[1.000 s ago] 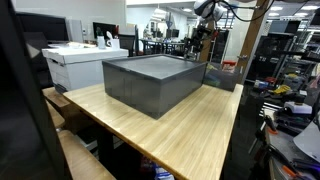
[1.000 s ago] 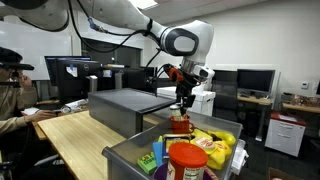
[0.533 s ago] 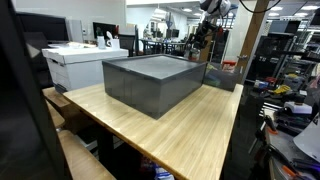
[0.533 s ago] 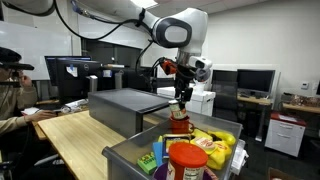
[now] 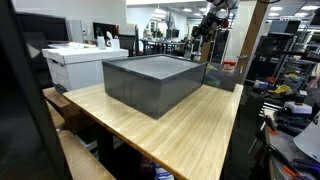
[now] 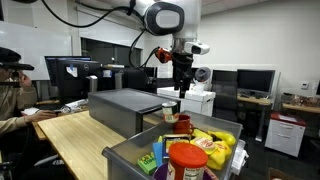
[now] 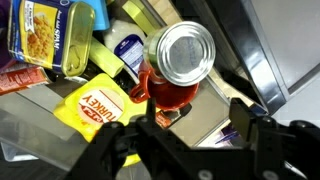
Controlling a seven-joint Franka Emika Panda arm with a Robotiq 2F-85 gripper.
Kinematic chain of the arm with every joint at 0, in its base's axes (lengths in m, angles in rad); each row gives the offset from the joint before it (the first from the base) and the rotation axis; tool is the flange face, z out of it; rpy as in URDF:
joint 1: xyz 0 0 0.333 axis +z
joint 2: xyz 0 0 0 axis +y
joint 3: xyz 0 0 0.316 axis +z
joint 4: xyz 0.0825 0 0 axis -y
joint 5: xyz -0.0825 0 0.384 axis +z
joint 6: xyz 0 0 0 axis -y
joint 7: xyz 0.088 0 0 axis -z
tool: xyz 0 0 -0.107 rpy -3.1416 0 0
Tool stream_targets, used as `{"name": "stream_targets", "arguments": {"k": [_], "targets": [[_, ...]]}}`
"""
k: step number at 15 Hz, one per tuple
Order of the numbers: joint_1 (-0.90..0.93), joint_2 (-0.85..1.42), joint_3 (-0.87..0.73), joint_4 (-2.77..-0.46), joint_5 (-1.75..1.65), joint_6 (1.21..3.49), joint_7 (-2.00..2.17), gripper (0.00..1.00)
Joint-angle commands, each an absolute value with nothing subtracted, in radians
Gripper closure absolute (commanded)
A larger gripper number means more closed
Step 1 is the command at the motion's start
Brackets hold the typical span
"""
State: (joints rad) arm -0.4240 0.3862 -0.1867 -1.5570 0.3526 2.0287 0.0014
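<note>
Hovering over silver-lidded jar (image 7: 185, 55) in bin (image 6: 128, 158) | arm (image 6: 160, 15) arched overhead, pointing down | jaws released, empty

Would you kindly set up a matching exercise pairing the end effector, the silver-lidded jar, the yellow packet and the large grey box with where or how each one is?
Things:
1. end effector
2. silver-lidded jar
3. yellow packet
4. large grey box

Places or states:
A. standing on the wooden table
B. open, hanging above the bin of groceries
C. upright in the bin, silver lid showing
D. lying flat beside the jar

Pairs: 1-B, 2-C, 3-D, 4-A.
</note>
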Motion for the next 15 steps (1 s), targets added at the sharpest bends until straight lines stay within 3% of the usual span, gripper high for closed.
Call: {"name": "stream_targets", "arguments": {"k": [1,6,7,10,15], "targets": [[-0.378,0.285,-0.207,-1.653,0.299,2.09,0.001,0.49],[-0.348,0.257,-0.215,-1.661,0.268,2.087,0.011,0.49],[-0.345,0.257,-0.215,-1.66,0.269,2.084,0.011,0.06],[-0.344,0.276,-0.211,-1.645,0.277,2.056,-0.002,0.0],[-0.35,0.324,-0.197,-1.605,0.303,2.0,-0.025,0.0]]}}
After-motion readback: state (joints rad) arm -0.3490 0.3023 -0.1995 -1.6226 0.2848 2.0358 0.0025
